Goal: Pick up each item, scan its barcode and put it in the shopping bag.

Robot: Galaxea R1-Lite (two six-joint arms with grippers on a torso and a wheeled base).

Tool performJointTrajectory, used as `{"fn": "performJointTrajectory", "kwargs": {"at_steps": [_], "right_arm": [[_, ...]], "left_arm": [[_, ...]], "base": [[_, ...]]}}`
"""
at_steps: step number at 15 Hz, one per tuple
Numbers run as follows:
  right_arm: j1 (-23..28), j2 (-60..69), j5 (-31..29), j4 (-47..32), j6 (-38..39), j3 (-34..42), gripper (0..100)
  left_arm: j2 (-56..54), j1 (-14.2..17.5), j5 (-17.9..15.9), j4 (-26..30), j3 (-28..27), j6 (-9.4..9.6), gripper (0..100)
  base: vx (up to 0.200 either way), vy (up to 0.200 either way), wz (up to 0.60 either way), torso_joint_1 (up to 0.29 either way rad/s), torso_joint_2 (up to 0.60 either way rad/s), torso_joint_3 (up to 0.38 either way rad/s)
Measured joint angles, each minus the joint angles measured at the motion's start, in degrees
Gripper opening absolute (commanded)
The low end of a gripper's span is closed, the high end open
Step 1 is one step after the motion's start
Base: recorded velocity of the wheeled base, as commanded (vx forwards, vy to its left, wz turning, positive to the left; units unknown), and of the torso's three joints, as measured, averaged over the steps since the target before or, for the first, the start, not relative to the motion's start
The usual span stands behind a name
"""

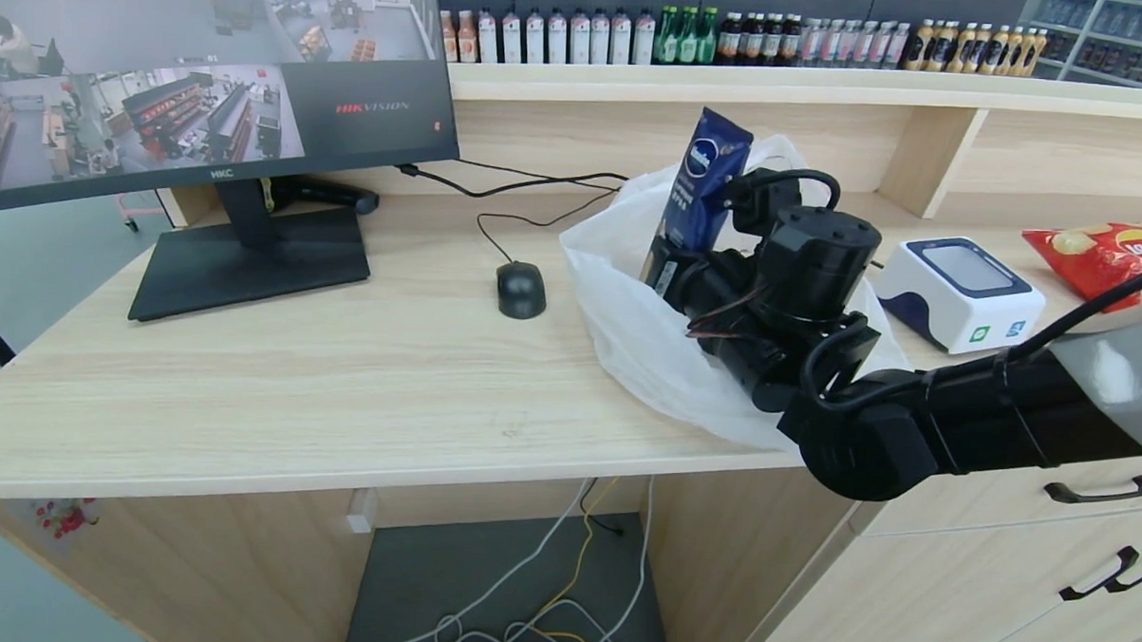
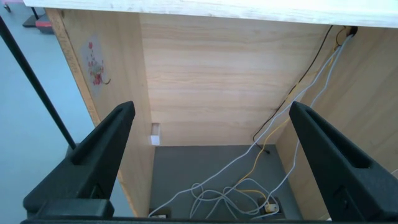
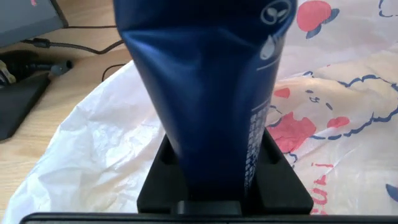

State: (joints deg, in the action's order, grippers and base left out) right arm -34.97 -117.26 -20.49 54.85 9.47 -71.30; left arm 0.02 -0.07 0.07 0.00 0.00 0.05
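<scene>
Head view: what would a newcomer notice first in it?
The right hand holds a dark blue tube almost upright over the white bag, right of the middle of the counter. A big monitor with camera feeds stands at the back left, and red chips lie at the far right.

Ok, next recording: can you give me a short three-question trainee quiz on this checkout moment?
1. Multiple choice: what does the right gripper hold? A) a drink bottle B) a dark blue tube C) a computer mouse
2. True or false: the left gripper is shut on an item.
3. Short answer: which item lies on the counter to the right of the white scanner?
Key: 1 B, held at the white shopping bag. 2 False, it is open and empty. 3 The red chip bag.
</scene>
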Motion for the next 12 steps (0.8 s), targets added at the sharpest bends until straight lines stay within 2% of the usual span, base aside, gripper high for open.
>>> {"fn": "performJointTrajectory", "kwargs": {"at_steps": [5,10,12], "right_arm": [[-0.27,1.83,1.28,-0.09,2.73,-4.80,0],[-0.88,3.78,-0.48,-0.11,18.25,-4.52,0],[-1.95,4.25,-3.62,-2.16,26.10,-3.94,0]], "left_arm": [[0.00,-0.04,0.00,0.00,0.00,0.02,100],[0.00,0.00,0.00,0.00,0.00,0.05,100],[0.00,0.00,-0.02,0.00,0.00,-0.02,100]], "base": [[0.000,0.000,0.00,0.000,0.00,0.000],[0.000,0.000,0.00,0.000,0.00,0.000],[0.000,0.000,0.00,0.000,0.00,0.000]]}}
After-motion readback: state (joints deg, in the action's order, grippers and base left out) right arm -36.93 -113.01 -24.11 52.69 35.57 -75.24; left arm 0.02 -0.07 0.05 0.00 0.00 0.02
